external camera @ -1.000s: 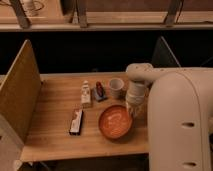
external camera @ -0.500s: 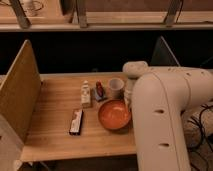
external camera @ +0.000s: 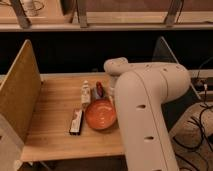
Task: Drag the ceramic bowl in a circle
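The ceramic bowl (external camera: 101,114), round, shallow and glossy orange-red, sits on the wooden table (external camera: 55,130) near its front middle. My white arm (external camera: 145,100) reaches in from the right and fills the right half of the view. The gripper (external camera: 112,95) hangs down from the arm's far end at the bowl's far right rim, mostly hidden behind the arm. The small pale mug is hidden behind the arm.
A small white bottle (external camera: 86,93) and a red item (external camera: 99,89) stand just behind the bowl. A dark flat bar (external camera: 76,121) lies left of it. A wooden side panel (external camera: 19,95) walls the table's left edge. Cables (external camera: 200,130) lie on the floor at the right.
The bowl has slid to the left, closer to the dark bar. The arm has swung further across the table and now covers the mug.
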You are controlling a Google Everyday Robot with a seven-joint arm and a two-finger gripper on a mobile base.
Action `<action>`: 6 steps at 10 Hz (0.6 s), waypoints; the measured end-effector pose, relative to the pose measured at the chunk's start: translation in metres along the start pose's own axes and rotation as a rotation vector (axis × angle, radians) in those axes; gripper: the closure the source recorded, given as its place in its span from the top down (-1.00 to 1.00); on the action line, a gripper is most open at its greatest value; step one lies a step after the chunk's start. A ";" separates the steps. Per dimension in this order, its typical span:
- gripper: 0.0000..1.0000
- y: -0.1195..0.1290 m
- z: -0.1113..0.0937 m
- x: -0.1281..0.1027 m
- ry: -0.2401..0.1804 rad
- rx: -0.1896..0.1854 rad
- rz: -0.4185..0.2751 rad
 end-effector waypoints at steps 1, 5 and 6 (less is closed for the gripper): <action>-0.78 0.010 -0.003 0.002 -0.004 0.017 -0.030; 0.03 0.020 0.006 0.020 0.014 -0.016 0.005; 0.17 0.020 0.011 0.022 0.024 -0.028 0.013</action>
